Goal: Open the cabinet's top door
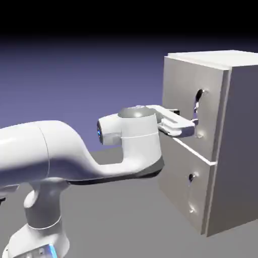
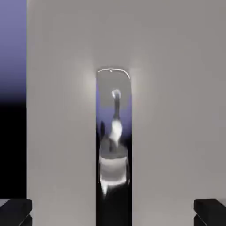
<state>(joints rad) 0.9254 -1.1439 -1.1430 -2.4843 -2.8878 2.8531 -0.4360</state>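
Two grey fingertips (image 2: 16, 211) stood wide apart with nothing between them, the gripper (image 1: 187, 126) spread just before the top door (image 1: 187, 95) of the cabinet (image 1: 242, 151). Its loop handle (image 2: 113, 141) ran between them, ungrasped; the door sat shut.

The pale grey top door (image 2: 176, 110) fills nearly the whole view. Its shiny metal handle (image 2: 113, 145) runs as a tall strip down the middle. Two dark fingertips (image 2: 15, 212) sit far apart in the bottom corners, either side of the handle. Blue-violet backdrop (image 2: 12, 44) shows at left.
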